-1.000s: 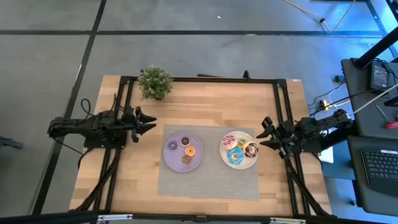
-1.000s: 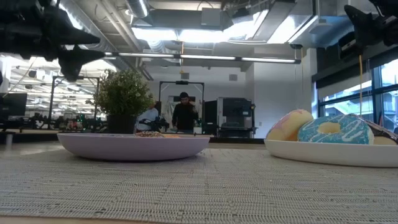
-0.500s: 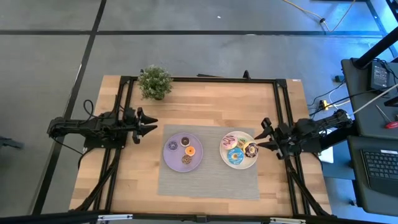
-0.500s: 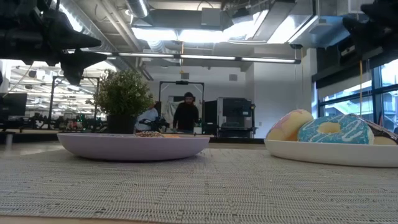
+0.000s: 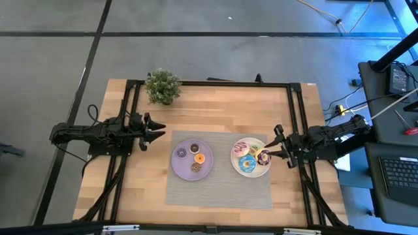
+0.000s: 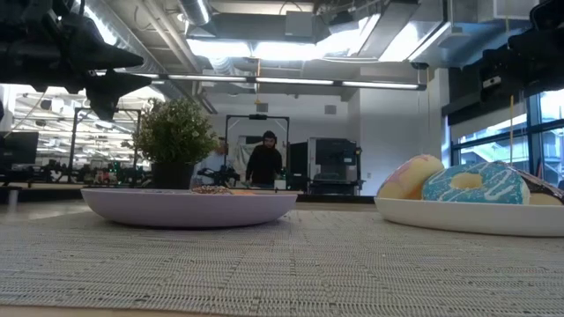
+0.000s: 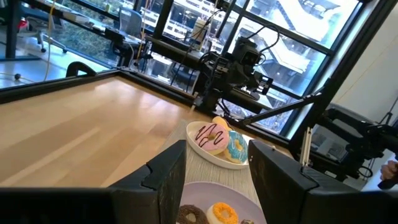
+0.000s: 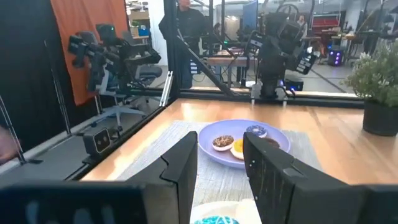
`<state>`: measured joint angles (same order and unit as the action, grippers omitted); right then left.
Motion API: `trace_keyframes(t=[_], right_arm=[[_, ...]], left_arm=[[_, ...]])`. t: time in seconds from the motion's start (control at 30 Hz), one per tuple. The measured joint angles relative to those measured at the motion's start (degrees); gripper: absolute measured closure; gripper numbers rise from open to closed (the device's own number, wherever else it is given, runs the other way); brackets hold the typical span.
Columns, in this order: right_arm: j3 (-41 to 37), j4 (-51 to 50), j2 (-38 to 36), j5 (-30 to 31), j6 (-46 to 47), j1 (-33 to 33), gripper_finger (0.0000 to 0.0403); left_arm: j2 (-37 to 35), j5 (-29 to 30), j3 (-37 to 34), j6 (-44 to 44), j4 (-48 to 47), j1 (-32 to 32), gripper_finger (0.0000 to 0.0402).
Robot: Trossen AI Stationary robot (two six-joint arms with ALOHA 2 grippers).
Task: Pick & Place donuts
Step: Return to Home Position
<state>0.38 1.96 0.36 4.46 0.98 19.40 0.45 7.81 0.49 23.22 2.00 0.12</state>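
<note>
as i read the overhead feed, the donuts (image 5: 199, 158) are split between two plates on the grey mat (image 5: 219, 190): four small ones, purple, brown, orange and another brown, sit on the lilac plate (image 5: 180, 166). the larger ones, among them a blue-iced donut (image 5: 247, 164) and a pink donut (image 5: 241, 147) with dark drizzle, are crowded together on the white plate (image 5: 256, 174) just beside it. my left gripper (image 5: 159, 131) hangs over bare wood of the table (image 5: 215, 111) off the mat's left edge, raised well above the surface, its fingers spread with nothing between them. my right gripper (image 5: 272, 145) hovers at the white plate's right rim, also lifted clear, jaws parted and empty; its wrist camera looks through the gap toward the lilac plate. a potted plant (image 5: 162, 85) stands near the table's far-left corner, well apart from both plates. from table height i can see a person (image 6: 264, 158) standing in the room behind.
</note>
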Motion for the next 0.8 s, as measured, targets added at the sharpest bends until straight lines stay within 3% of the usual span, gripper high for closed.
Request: trace_keyframes(t=[0.2, 0.8], right_arm=[[0.00, 0.01, 0.02, -0.03, 4.59, 0.00, 0.0272], [0.00, 0.02, 0.02, -0.03, 4.80, 0.00, 0.0272]], left_arm=[[0.02, 0.00, 0.00, 0.00, 0.00, 0.00, 0.0233], [0.02, 0.00, 0.00, 0.02, 0.00, 0.00, 0.0233]])
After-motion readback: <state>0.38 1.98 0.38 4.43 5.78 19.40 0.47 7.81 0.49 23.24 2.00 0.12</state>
